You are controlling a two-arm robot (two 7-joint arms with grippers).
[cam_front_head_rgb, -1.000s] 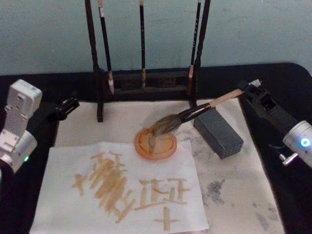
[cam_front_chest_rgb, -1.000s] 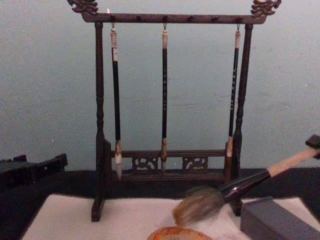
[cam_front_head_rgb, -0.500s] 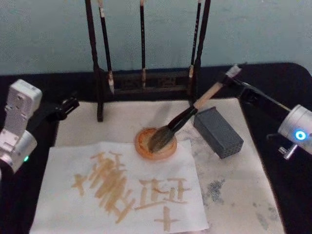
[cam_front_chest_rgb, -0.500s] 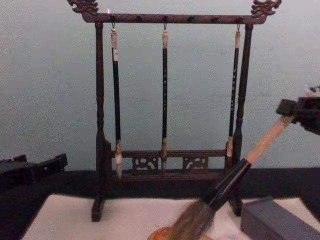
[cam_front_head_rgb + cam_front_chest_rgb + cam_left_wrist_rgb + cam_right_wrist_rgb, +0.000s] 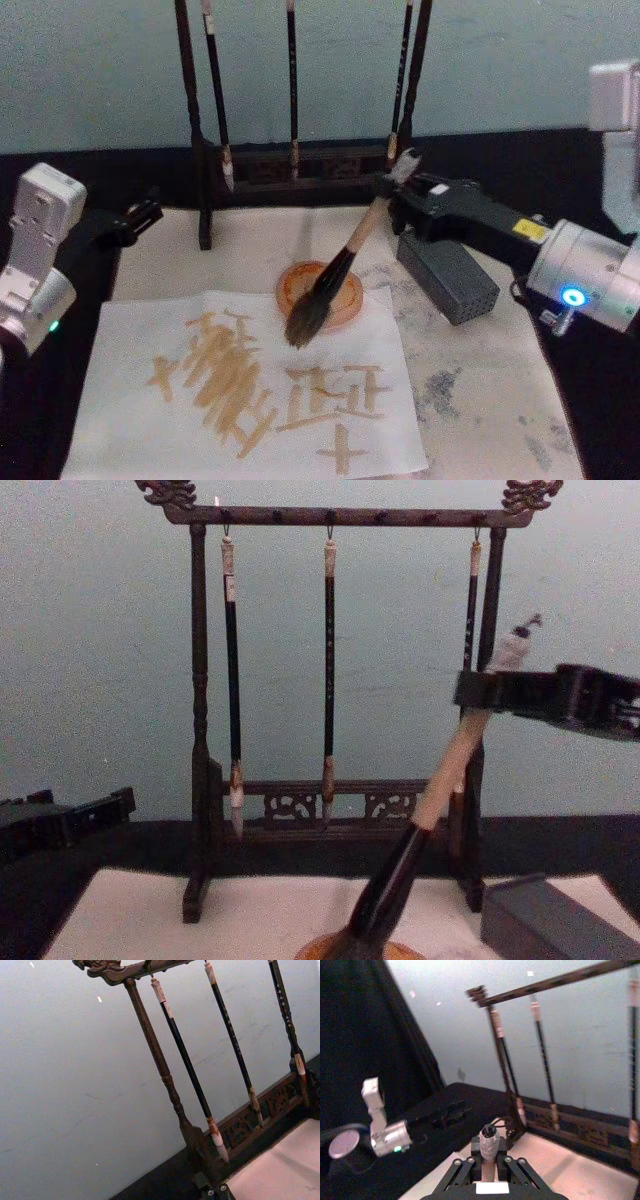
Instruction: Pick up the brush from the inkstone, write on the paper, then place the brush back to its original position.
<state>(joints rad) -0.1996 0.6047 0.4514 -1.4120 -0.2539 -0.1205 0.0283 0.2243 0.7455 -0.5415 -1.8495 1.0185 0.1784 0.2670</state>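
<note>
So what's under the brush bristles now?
The right end effector holds the brush over the near rim of the orange dish and the top edge of the paper. The bristles hide that rim; paper contact can't be told.

The head view looks steeply down and forward over the desk (image 5: 540,150), taking in the paper (image 5: 250,390) but cutting off the top of the brush stand (image 5: 300,160). The chest view sits low and level, facing the wall (image 5: 100,630), near enough to show the stand's full height. The left wrist view, tilted, looks up at the same stand from close by. The right wrist view looks along the right gripper (image 5: 488,1162) past the brush (image 5: 489,1135) toward the stand and the left arm (image 5: 385,1132).
</note>
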